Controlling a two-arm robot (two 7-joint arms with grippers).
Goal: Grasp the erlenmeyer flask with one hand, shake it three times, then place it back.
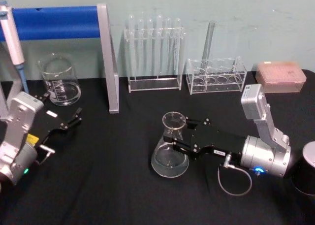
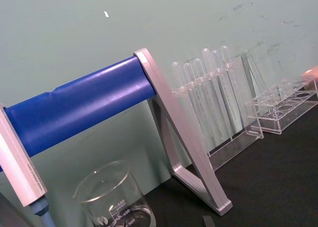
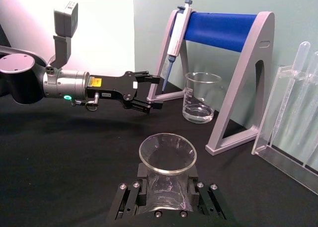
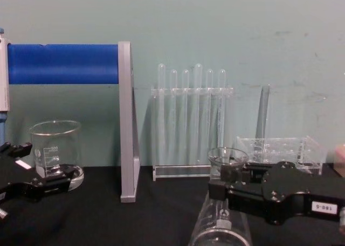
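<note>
Clear glass, conical, narrow-necked: the erlenmeyer flask point(image 1: 170, 158) stands upright mid-table on the black tabletop point(image 1: 108, 185), its long axis vertical. The black right gripper point(image 1: 173, 136) comes in level from the right, jaws pressed either side of the neck; clamped on it, I'd judge. The left gripper point(image 1: 76, 117) hangs slack-fingered, well apart, beside the straight-walled glass beaker point(image 1: 60, 82). Next up, the release.

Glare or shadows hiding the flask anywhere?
Head view: erlenmeyer flask stands out on the black cloth, mild highlights, right gripper on its neck, left gripper idle by the beaker. Right wrist view: rim glints, nothing washed out. Chest view: no hard shadows.
</note>
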